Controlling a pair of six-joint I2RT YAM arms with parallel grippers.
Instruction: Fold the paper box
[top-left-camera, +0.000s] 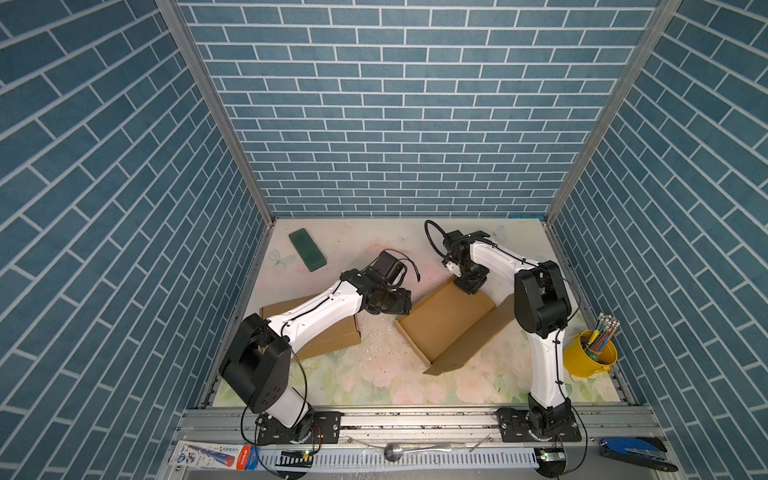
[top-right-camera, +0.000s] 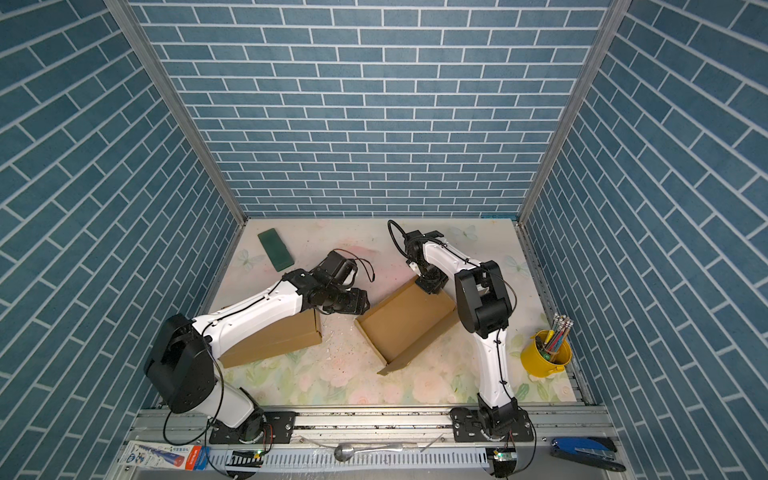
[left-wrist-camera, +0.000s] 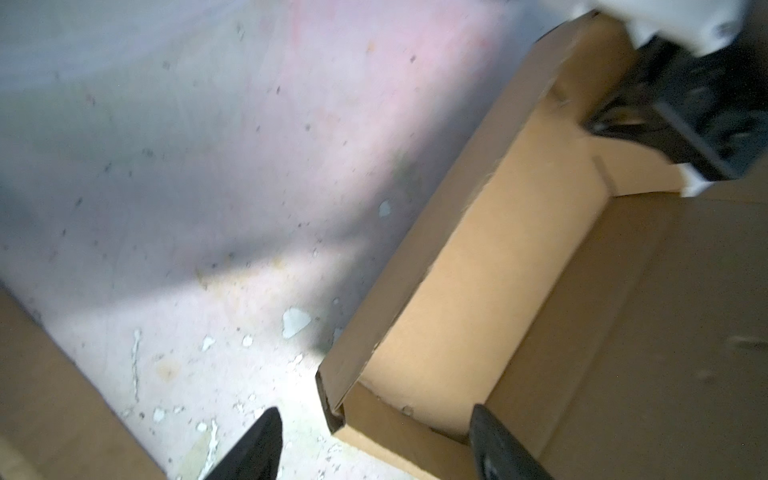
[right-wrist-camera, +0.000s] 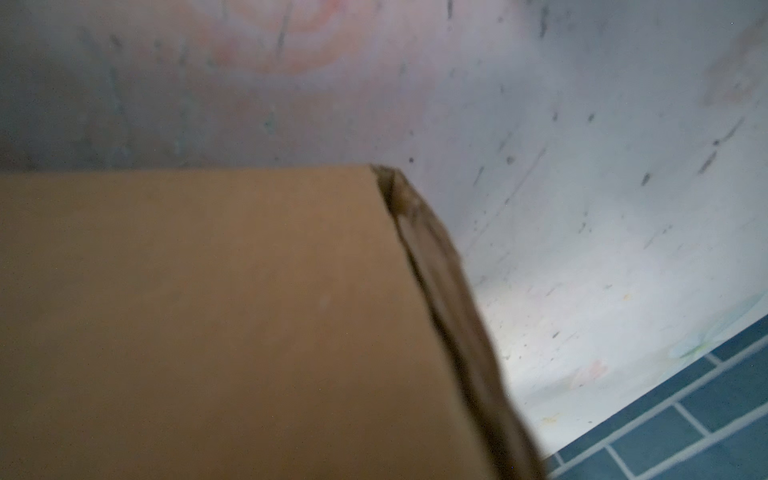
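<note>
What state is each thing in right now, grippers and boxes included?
Open cardboard box: top open, walls raised.
Left gripper: open, at that box's left corner.
Right gripper: at its far corner; slightly open.
Second cardboard box: closed, lying flat.
Green block: lying flat.
Yellow bucket: upright, holding pencils.

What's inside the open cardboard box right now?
Only bare cardboard floor shows inside the open box. Its far corner is covered by the right tool, so that spot cannot be checked.

Closing in on three sides with blue brick walls (top-left-camera: 399, 116), meeting at grey metal posts (top-left-camera: 218, 112), flooring the space with a pale flowered tabletop (top-left-camera: 374, 374).
</note>
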